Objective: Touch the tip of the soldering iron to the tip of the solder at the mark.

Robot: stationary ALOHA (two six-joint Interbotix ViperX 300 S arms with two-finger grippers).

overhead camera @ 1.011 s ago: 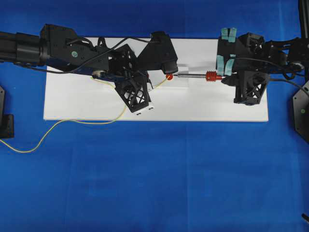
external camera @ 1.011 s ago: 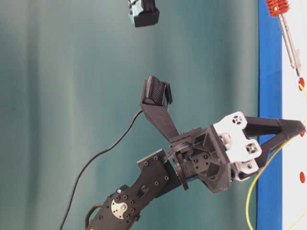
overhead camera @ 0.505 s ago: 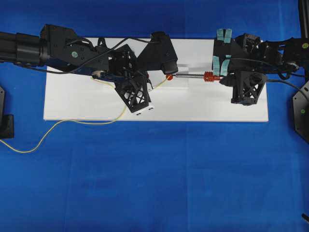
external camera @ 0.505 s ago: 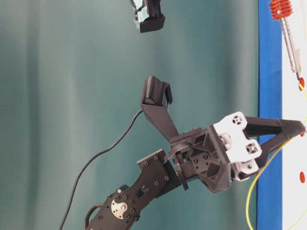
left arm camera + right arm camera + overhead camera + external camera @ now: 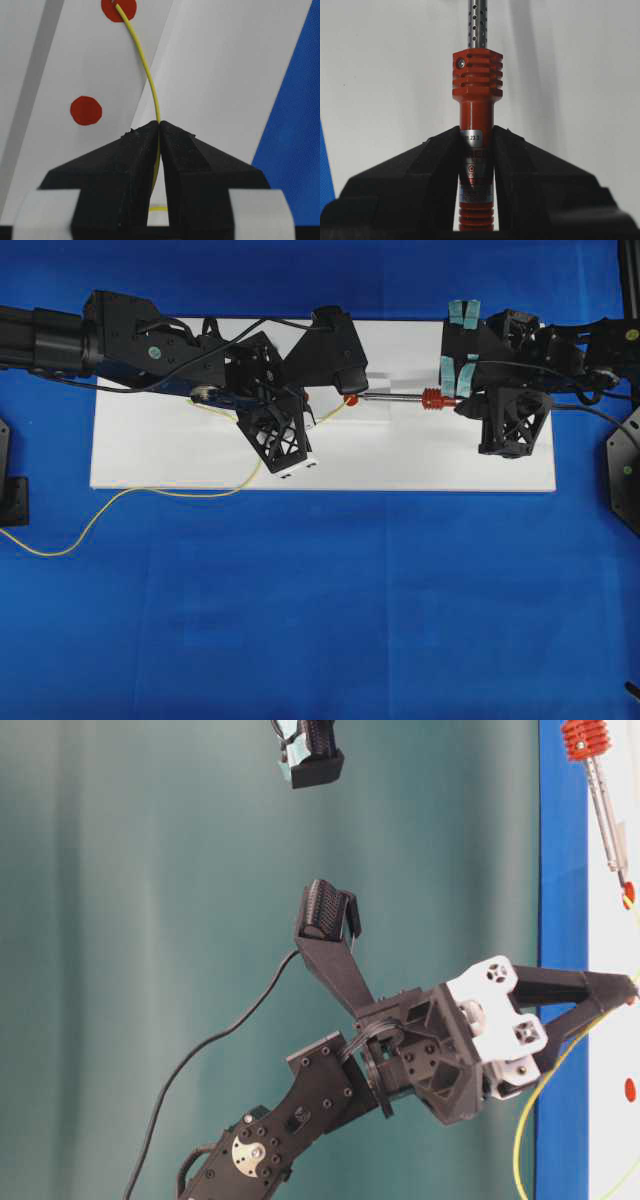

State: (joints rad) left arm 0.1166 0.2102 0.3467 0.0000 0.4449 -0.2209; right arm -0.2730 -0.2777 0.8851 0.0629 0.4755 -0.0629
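1. Presently the left gripper (image 5: 159, 131) is clamped on the solder (image 5: 148, 75); the wire's free end lies on a red mark (image 5: 118, 8) on the white board (image 5: 160, 440).
2. Right gripper (image 5: 477, 145) is clamped on the soldering iron (image 5: 477, 90) at its handle.
3. Silver band reads "1.23.3"; lower print on the handle is illegible.
4. Overhead, the iron's tip meets the mark; contact with the solder cannot be told
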